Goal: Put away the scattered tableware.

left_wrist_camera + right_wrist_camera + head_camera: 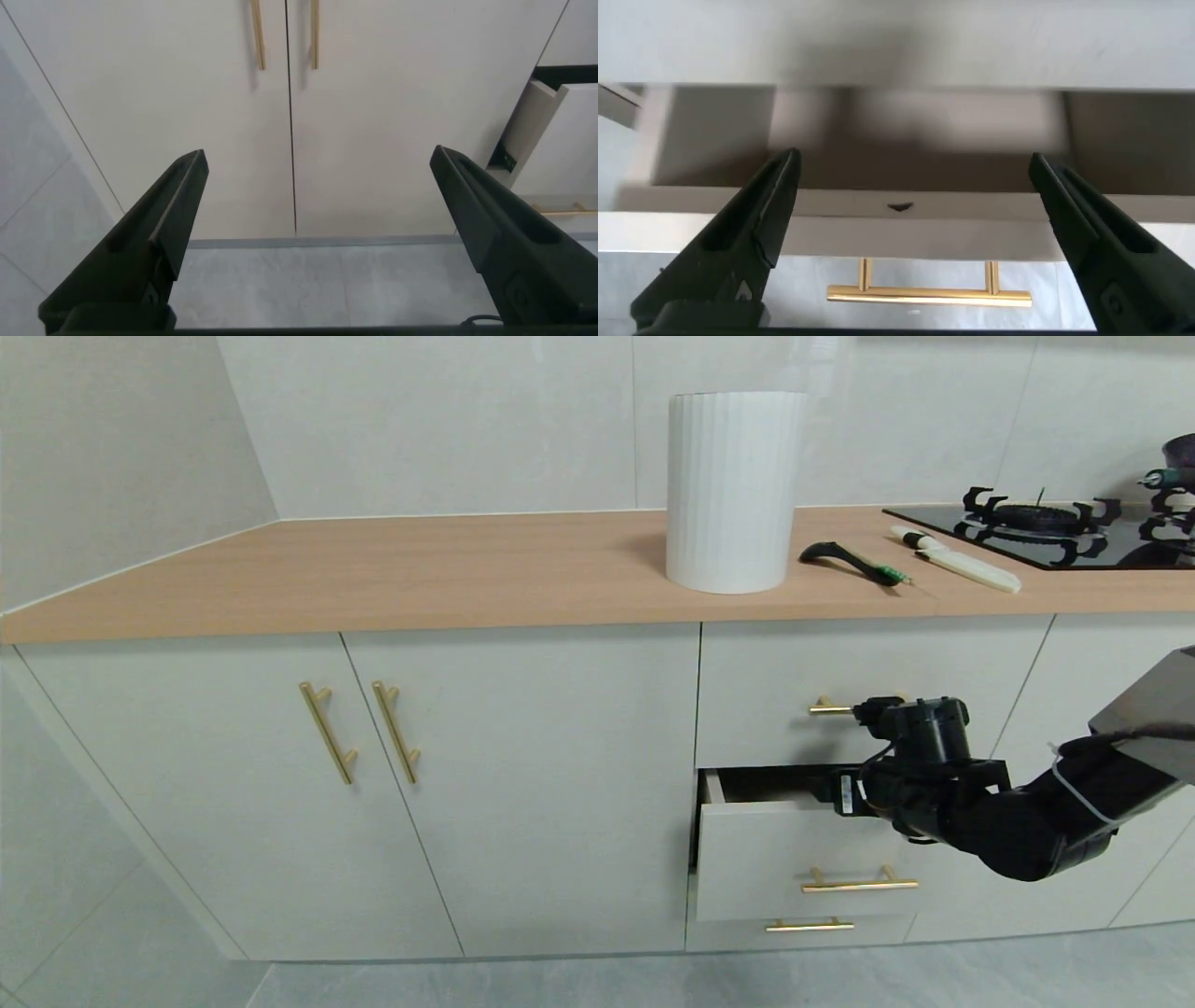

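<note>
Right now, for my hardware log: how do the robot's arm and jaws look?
The right arm is black with rounded joints, a white cable looped round it and a white label near the wrist. Both pairs of jaws are black tapered wedges.

One white jar (735,490), one black utensil (845,560), one knife (952,560), one hob (1120,555), two burner grates (1041,513), two cupboard doors (187,784), three drawers (747,863), five gold handles (327,732)

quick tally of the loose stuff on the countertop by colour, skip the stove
white: 2, the ribbed container and the knife
black: 1, the black-handled utensil with a green tip
total: 3
</note>
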Robot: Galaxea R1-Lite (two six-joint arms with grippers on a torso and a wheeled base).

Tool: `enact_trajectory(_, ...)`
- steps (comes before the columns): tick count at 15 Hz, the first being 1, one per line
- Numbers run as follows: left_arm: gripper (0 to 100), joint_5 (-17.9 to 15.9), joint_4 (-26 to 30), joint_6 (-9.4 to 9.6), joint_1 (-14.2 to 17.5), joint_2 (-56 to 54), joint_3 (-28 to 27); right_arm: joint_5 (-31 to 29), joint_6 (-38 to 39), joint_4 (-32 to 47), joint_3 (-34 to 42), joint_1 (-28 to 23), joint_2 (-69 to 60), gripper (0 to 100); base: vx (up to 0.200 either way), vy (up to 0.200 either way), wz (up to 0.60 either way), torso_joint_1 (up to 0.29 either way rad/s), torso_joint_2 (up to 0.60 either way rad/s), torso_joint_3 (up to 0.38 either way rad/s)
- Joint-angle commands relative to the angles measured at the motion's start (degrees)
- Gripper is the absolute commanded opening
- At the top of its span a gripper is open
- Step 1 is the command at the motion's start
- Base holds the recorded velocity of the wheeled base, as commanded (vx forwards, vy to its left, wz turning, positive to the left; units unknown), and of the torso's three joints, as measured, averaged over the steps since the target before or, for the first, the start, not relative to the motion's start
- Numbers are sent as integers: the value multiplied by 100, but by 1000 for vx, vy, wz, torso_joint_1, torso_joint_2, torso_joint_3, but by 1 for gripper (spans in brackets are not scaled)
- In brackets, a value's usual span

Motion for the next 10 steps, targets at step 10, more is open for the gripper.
enact_trajectory(10,100,-2,0,-10,2,2,0,-203,-42,50,-70,-54,274,100,0,0,0,0,0,0)
